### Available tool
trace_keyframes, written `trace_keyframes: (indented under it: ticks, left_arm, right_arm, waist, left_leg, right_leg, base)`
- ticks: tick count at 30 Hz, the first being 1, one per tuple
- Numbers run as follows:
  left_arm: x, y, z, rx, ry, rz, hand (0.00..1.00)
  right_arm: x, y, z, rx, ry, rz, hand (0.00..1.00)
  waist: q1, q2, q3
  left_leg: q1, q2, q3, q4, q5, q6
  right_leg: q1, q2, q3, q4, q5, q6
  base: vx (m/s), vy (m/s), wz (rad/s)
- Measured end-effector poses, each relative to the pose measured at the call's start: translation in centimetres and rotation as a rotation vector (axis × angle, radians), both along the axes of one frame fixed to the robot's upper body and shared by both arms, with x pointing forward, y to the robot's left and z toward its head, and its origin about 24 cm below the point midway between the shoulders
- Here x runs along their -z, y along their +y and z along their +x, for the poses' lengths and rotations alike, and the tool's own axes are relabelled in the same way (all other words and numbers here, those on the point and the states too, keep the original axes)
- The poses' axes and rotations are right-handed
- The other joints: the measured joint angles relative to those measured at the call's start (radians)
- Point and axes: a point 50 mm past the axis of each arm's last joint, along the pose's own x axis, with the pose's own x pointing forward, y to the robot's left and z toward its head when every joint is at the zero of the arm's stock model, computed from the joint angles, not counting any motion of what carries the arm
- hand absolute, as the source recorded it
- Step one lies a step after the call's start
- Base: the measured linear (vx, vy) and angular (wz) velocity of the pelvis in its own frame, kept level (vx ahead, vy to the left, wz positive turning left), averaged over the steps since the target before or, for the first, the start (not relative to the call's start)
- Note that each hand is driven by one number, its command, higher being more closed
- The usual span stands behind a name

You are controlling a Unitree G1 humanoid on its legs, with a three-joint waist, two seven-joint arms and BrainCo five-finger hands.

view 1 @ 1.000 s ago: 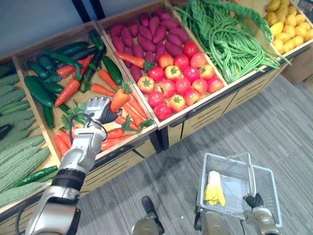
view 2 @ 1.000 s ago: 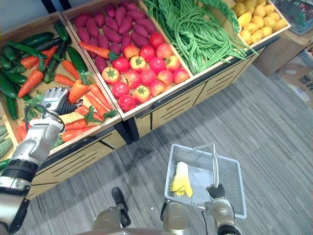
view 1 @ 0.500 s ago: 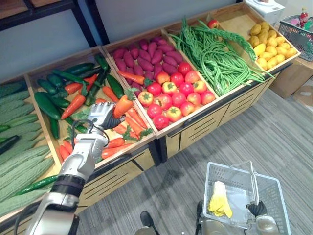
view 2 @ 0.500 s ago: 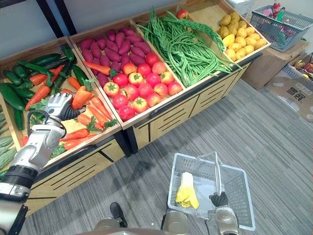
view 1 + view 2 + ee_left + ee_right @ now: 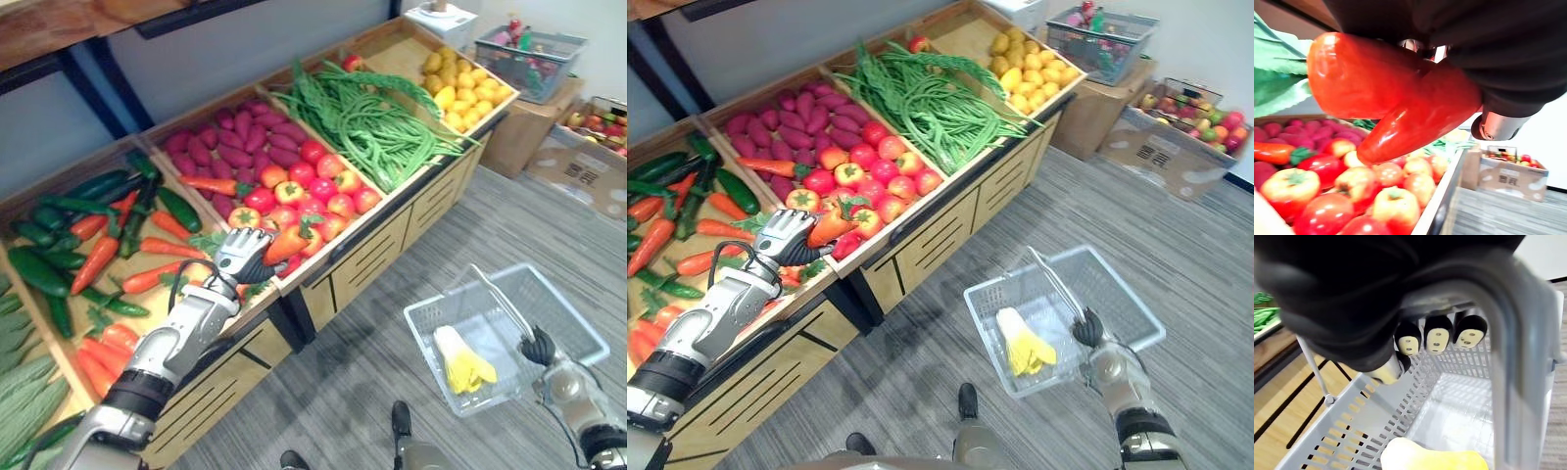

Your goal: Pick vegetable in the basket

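Orange carrot [image 5: 286,243], green top attached: clenched in left hand [image 5: 242,257], fingers wrapped round it. Position: in the air, well apart from the basket [image 5: 578,323], on robot's left of it, over front edge of the wooden stand [image 5: 372,259]. Judged reason: lifted clear of the produce so it could be carried across to the basket; drop-in not yet done.

Grey plastic basket: held off the floor by right hand [image 5: 538,346], fingers curled round the handle [image 5: 495,297], seen close in right wrist view. Judged reason: kept level w/ mouth open upward, ready to receive.

Basket contents: 1 yellow item [image 5: 462,358], lying on the base at the side nearer the carrot. Type unclear. Rest of base bare.

Stand compartments, all beyond the basket:
- cucumbers [image 5: 59,274] & more carrots, on robot's left
- purple sweet potatoes [image 5: 230,147] at back, tomatoes [image 5: 313,186] at front, plus 1 stray carrot betw. them
- green beans [image 5: 367,122], approx. straight beyond basket
- yellow produce [image 5: 460,83], end compartment

Misc.: second basket [image 5: 529,61] w/ goods, and a cardboard box [image 5: 598,147] of fruit, both well beyond the held basket.
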Motion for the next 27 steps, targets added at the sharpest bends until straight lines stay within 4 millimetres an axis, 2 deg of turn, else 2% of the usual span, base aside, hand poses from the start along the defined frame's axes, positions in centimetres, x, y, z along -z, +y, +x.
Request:
trace_keyframes:
  ticks: [4,6,8,16,19,22,27]
  left_arm:
    - [0.9,-1.1,-0.4,0.066,0.043,0.015,1.0]
    - [1.4,-1.8,-0.6,0.1,0.073,0.028,1.0]
    - [2.0,-2.4,-0.9,0.131,0.103,0.038,1.0]
    - [2.6,-5.2,-1.7,0.26,0.13,0.02,1.0]
    - [3.1,-7.1,-2.5,0.342,0.147,0.014,1.0]
    - [3.0,-9.1,-3.4,0.443,0.147,0.003,1.0]
    - [2.6,-11.9,-4.8,0.585,0.131,-0.026,1.0]
  right_arm:
    - [-1.6,1.0,1.3,-0.138,-0.029,-0.067,1.0]
    - [-1.9,1.7,1.5,-0.2,-0.023,-0.093,1.0]
    - [-1.8,2.5,1.6,-0.26,0.002,-0.102,1.0]
    - [-2.4,4.7,1.0,-0.409,-0.004,-0.119,1.0]
    - [-2.9,6.4,0.9,-0.503,-0.028,-0.117,1.0]
    - [-4.2,8.4,1.1,-0.605,-0.098,-0.107,1.0]
    - [-7.0,11.3,1.5,-0.752,-0.22,-0.1,1.0]
  waist:
    - [-0.022,-0.001,-0.002]
    - [-0.023,-0.002,-0.012]
    - [-0.042,-0.004,-0.022]
    - [-0.044,-0.005,-0.033]
    - [-0.046,-0.005,-0.055]
    - [-0.044,-0.007,-0.063]
    - [-0.044,0.008,-0.08]
  left_leg:
    - [0.032,0.0,0.058,-0.002,-0.009,-0.012]
    - [0.045,0.0,0.091,-0.002,-0.015,-0.02]
    - [0.055,0.002,0.115,-0.001,-0.018,-0.024]
    - [0.115,0.007,0.227,0.004,-0.043,-0.052]
    - [0.134,0.011,0.263,0.005,-0.051,-0.062]
    - [0.148,0.037,0.312,0.06,-0.085,-0.076]
    - [0.164,0.084,0.382,0.166,-0.148,-0.096]
  right_leg:
    - [-0.005,0.016,0.055,0.001,0.003,0.005]
    - [-0.012,0.02,0.081,0.0,0.005,0.008]
    - [-0.015,0.029,0.1,0.0,0.008,0.006]
    - [-0.015,0.062,0.189,0.0,0.012,0.008]
    - [-0.015,0.077,0.214,0.002,0.014,0.008]
    - [-0.014,0.098,0.241,0.012,0.021,0.005]
    - [-0.014,0.126,0.294,0.02,0.021,0.005]
  base:
    - [-0.07,-0.031,-0.44]
    - [-0.06,-0.012,-0.48]
    - [-0.06,-0.01,-0.34]
    - [-0.05,0.009,-0.39]
    - [-0.05,0.023,-0.33]
    - [-0.04,0.009,-0.37]
    - [-0.07,-0.012,-0.41]
